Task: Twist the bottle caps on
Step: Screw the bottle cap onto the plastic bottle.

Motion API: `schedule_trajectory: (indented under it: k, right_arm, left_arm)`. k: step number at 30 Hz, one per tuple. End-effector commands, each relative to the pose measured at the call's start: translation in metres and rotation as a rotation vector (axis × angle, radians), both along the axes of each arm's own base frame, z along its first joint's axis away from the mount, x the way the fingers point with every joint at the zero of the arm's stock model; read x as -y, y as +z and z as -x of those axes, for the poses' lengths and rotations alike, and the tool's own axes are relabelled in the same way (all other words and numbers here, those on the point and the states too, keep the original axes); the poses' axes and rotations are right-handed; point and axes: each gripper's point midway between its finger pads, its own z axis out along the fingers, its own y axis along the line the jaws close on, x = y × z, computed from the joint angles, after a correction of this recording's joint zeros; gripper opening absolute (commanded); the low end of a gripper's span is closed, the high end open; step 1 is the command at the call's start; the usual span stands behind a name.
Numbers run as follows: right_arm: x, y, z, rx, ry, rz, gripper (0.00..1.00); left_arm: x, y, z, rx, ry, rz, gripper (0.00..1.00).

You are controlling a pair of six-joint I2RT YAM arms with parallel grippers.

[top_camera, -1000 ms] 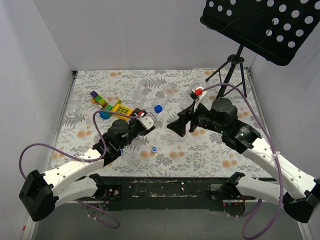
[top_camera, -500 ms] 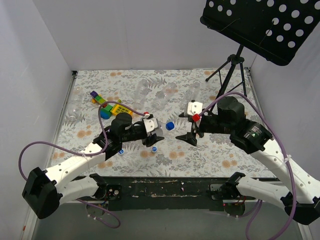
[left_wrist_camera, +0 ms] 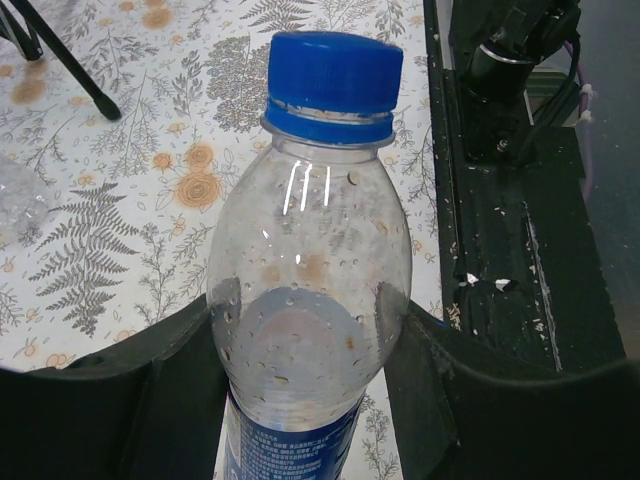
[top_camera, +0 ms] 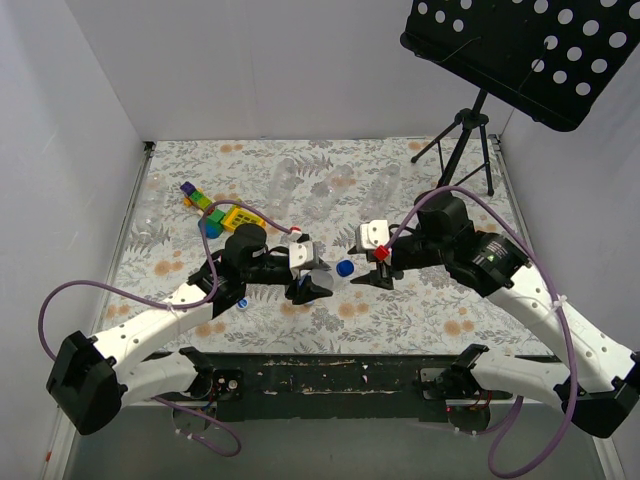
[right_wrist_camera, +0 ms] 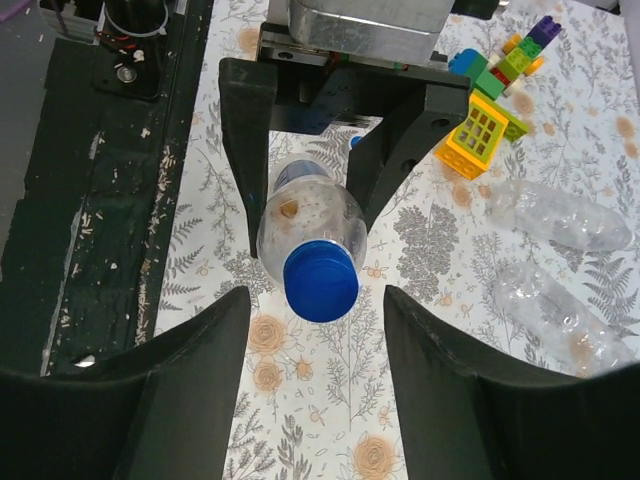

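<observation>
My left gripper (left_wrist_camera: 305,330) is shut on a clear bottle (left_wrist_camera: 310,270) with a blue-and-white label, held tilted above the table. A blue cap (left_wrist_camera: 335,72) sits on its neck. In the top view the left gripper (top_camera: 308,287) holds it at mid-table, the cap (top_camera: 345,268) pointing right. My right gripper (top_camera: 374,277) faces that cap. In the right wrist view the cap (right_wrist_camera: 322,280) lies just ahead of the right gripper (right_wrist_camera: 316,335), whose fingers (right_wrist_camera: 190,380) stand apart on either side and touch nothing. A loose blue-and-white cap (top_camera: 242,303) lies by the left arm.
Several empty clear bottles (top_camera: 335,188) lie along the back of the floral table, two of them in the right wrist view (right_wrist_camera: 560,215). Colourful toy blocks (top_camera: 225,212) sit at back left. A black tripod (top_camera: 462,135) carrying a perforated tray (top_camera: 520,50) stands at back right.
The left arm has carried the capped bottle right and nearer, to mid-table. The right gripper has swung round to face the cap, closed in on it and narrowed its jaws.
</observation>
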Motion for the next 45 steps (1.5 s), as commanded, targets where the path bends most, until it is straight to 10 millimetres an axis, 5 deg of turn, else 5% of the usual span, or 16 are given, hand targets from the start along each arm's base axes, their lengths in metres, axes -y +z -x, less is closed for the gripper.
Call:
schedule_trajectory:
  k: [1,19,28,34,41,45]
  right_arm:
    - [-0.004,0.018,0.005,0.041,0.05,-0.037,0.61]
    - [-0.013,0.01,0.001,-0.037,0.042,-0.024,0.34]
    - [-0.027,0.006,-0.018,-0.328,-0.211,-0.116,0.09]
    - [-0.03,-0.008,-0.032,-0.61,-0.456,-0.246,0.09]
    - [-0.034,-0.034,-0.035,-0.769,-0.544,-0.276,0.13]
    - [-0.034,-0.029,-0.036,-0.778,-0.546,-0.322,0.2]
  left_arm:
    - [0.005,0.021,0.003,0.009,-0.046,0.046,0.25]
    - [0.005,0.022,0.001,0.022,-0.051,0.058,0.23]
    - [-0.026,0.024,-0.072,0.213,0.401,0.046,0.24]
    - [-0.05,0.016,-0.096,0.393,0.656,-0.069,0.23]
    - [-0.07,0.019,-0.098,0.617,0.872,-0.171,0.21]
    - [-0.074,0.019,-0.097,0.651,0.874,-0.193,0.2]
